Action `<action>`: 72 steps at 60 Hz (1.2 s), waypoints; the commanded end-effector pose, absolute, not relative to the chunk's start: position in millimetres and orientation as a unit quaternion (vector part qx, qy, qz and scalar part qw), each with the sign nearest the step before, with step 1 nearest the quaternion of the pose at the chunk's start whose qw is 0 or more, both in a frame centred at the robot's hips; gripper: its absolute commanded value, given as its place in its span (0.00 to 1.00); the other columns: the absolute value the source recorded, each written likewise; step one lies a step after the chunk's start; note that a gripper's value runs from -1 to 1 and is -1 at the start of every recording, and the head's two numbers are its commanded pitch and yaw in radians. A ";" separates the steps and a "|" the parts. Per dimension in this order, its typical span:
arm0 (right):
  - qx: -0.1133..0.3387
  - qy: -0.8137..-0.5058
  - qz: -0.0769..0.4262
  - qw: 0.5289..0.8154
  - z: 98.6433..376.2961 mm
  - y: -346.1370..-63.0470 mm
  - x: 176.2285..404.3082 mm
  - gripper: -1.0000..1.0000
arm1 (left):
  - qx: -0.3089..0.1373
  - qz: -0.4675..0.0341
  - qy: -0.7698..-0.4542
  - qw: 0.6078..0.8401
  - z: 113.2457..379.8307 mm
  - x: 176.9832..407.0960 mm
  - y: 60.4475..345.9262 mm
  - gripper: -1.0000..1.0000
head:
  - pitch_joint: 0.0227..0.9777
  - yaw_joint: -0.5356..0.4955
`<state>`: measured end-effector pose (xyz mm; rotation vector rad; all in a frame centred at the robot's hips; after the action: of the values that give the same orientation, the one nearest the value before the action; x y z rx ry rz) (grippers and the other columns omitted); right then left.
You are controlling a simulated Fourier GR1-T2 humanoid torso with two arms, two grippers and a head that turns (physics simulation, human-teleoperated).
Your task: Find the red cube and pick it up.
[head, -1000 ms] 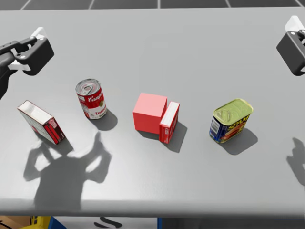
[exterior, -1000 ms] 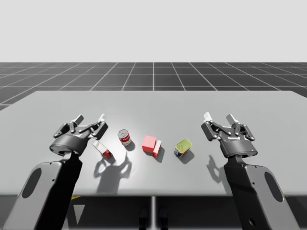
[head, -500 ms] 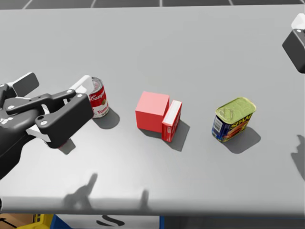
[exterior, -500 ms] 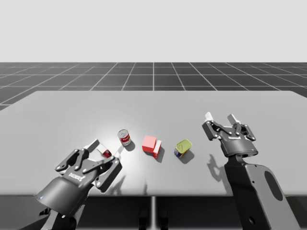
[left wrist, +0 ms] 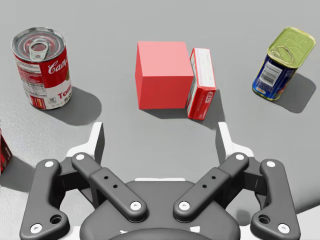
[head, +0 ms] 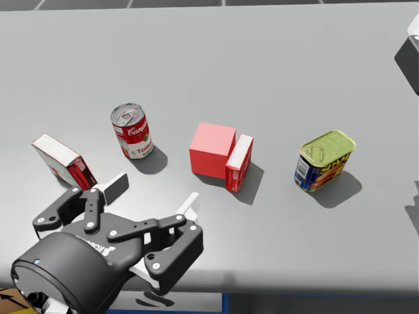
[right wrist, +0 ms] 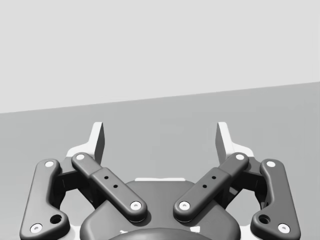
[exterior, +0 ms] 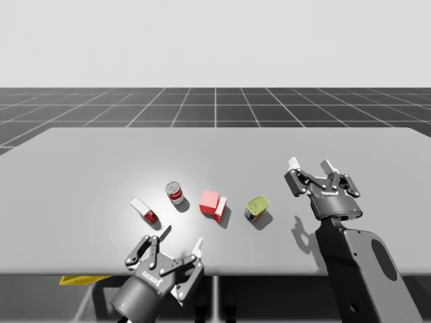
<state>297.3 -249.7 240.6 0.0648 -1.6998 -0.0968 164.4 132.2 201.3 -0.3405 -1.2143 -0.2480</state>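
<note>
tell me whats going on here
Nothing is held yet. My left claw is open at the near edge of the table, aimed at the red cube, which sits ahead of it with a small red box against its side. A red can and a blue tin stand to either side of the pair. My right claw hangs open, well apart from everything.

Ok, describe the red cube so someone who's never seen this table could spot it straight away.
On the grey table, a row of small groceries runs across near the front edge. The red cube sits mid-row, between the round red-and-white can and the green-topped tin, with a thin red box against its side. It alone is plain, with no print.
</note>
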 end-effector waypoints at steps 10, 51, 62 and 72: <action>0.022 -0.752 -0.040 0.658 240.2 -249.8 297.5 0.00 | -0.140 -0.123 -0.555 0.811 169.6 197.0 109.5 0.00 | 0.89 0.56; 0.021 -0.752 -0.040 0.658 240.3 -250.1 297.1 0.00 | -0.115 -0.117 -0.525 0.835 151.2 258.4 78.1 0.00 | 0.89 0.55; 0.019 -0.753 -0.039 0.657 240.6 -250.6 297.0 0.00 | -0.108 -0.115 -0.521 0.839 151.1 269.7 68.5 0.00 | 0.89 0.55; 0.019 -0.753 -0.039 0.657 240.8 -250.7 297.1 0.00 | -0.104 -0.109 -0.524 0.838 150.6 281.2 59.8 0.00 | 0.89 0.54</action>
<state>297.0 -250.5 240.6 0.0429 -1.7047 -0.0891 272.1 66.1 153.9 -0.2295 -1.1169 -0.2384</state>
